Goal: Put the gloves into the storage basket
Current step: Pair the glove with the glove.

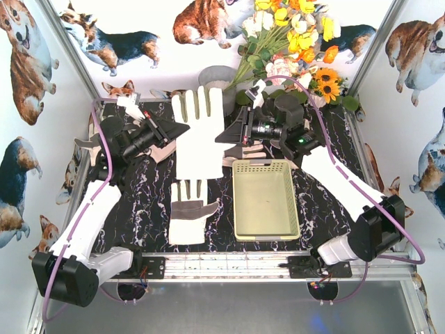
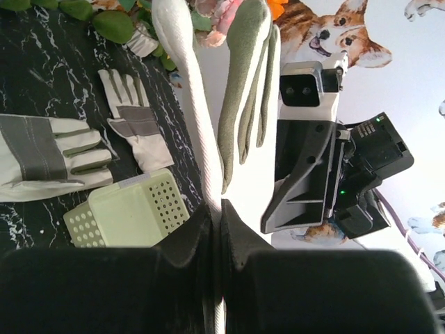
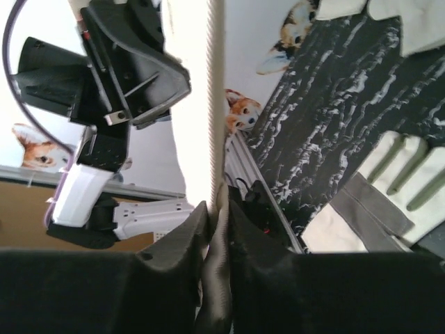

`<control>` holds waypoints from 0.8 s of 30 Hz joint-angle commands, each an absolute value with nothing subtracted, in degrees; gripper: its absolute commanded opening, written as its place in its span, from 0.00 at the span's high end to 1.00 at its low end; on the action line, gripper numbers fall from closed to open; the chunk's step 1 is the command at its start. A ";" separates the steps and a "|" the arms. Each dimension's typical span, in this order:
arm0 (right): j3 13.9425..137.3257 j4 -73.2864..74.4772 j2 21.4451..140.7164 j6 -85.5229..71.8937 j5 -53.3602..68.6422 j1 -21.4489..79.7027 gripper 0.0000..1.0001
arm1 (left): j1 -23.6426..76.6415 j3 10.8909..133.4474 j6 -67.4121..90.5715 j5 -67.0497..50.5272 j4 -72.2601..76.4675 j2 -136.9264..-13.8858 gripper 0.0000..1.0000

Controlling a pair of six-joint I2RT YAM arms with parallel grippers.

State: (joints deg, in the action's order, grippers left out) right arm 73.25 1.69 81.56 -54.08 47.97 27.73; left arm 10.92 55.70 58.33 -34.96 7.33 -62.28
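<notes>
A cream-white glove (image 1: 198,132) hangs lifted above the table, stretched between both grippers. My left gripper (image 1: 185,129) is shut on its left edge, and in the left wrist view the jaws (image 2: 217,212) pinch the ribbed edge of this glove (image 2: 198,132). My right gripper (image 1: 222,136) is shut on its right edge; the right wrist view shows fabric squeezed between its jaws (image 3: 219,209). A second glove (image 1: 189,212) lies flat near the front. A third glove (image 1: 248,150) lies partly hidden under the right gripper. The pale yellow-green storage basket (image 1: 243,202) stands right of centre with nothing in it.
A round grey bucket (image 1: 217,76) and a bunch of artificial flowers (image 1: 292,35) stand at the back. Another glove (image 1: 162,151) pokes out under the left arm. Corgi-print walls close in the left, right and back sides.
</notes>
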 commanded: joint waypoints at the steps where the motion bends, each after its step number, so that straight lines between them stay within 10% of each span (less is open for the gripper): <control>1: 74.56 9.52 79.28 -48.57 43.77 27.92 0.90 | 11.16 56.16 53.72 -32.67 1.58 -60.47 1.00; 24: 72.94 35.14 88.64 -51.93 8.46 50.13 1.00 | 19.16 44.66 40.50 -6.28 -37.01 -53.29 1.00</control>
